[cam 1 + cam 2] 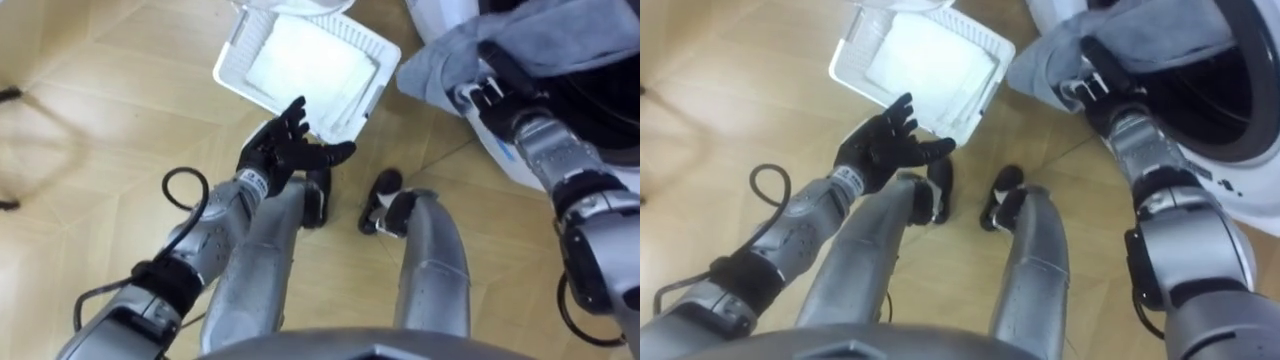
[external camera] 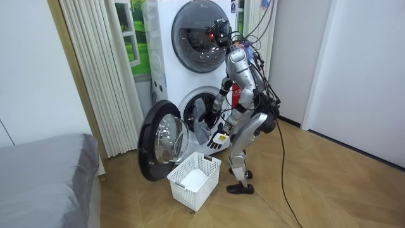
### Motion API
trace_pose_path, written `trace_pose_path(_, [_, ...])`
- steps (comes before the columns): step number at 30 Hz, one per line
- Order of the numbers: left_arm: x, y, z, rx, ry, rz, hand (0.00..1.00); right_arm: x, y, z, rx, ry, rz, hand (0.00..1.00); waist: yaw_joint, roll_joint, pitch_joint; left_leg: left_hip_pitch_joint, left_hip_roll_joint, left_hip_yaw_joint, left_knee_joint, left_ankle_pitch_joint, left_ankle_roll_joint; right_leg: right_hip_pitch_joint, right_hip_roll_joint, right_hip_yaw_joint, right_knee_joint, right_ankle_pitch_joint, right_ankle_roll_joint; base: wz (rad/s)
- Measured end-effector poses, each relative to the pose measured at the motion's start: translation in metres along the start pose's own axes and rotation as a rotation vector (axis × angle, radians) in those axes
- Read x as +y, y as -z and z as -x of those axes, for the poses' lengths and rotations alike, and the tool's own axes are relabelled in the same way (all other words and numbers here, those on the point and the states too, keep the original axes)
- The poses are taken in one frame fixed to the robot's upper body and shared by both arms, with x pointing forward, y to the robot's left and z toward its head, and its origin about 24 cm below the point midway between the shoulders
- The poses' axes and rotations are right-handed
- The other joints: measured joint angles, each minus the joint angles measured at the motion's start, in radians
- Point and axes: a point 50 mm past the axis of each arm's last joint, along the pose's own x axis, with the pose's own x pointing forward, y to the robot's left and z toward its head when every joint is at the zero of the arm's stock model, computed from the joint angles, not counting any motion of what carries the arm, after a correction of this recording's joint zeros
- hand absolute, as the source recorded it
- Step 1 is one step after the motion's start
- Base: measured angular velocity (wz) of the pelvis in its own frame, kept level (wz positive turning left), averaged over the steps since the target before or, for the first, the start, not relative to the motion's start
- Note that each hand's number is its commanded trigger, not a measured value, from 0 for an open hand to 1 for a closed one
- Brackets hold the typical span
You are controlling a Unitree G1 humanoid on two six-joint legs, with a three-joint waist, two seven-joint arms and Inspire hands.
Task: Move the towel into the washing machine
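Note:
I stand facing the lower washing machine [image 2: 199, 111], whose round door [image 2: 161, 139] is swung open toward the room view's left. A grey towel [image 1: 440, 60] hangs over the lower rim of the drum opening [image 1: 1230, 90], partly inside and partly draped out over the white front. My right hand [image 1: 492, 72] is at that rim with its dark fingers curled into the towel [image 1: 1050, 55]. My left hand [image 1: 285, 150] hovers open with its fingers spread, just above the near edge of the white laundry basket [image 1: 225, 65].
The slatted white basket [image 2: 193, 180] sits on the wooden floor in front of my feet, below the open door. A second machine is stacked above the first. A curtain [image 2: 95, 69] and a grey bed [image 2: 44, 171] lie to the room view's left.

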Motion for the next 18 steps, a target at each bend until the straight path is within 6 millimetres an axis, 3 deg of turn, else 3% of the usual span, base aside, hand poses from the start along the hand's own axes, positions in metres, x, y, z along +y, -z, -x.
trace_pose_path(13, [0.0039,0.0044,0.0028,0.029,-0.005,0.017,0.00,0.0046,0.0035,-0.0004,0.012,-0.039,0.012,1.00,0.006,0.001,-0.0006,-0.015,-0.002,-0.001,0.038,-0.005,0.005,-0.010,-0.011,-0.002,0.026,-0.010,-0.011,0.01])
trace_pose_path(18, [0.0008,0.0064,0.0023,0.038,0.004,0.020,0.00,0.0034,0.0047,-0.0003,0.008,-0.033,-0.071,1.00,0.007,0.003,-0.0012,-0.014,-0.004,-0.001,0.038,-0.005,0.004,-0.010,-0.015,-0.003,0.032,-0.014,-0.012,0.02])
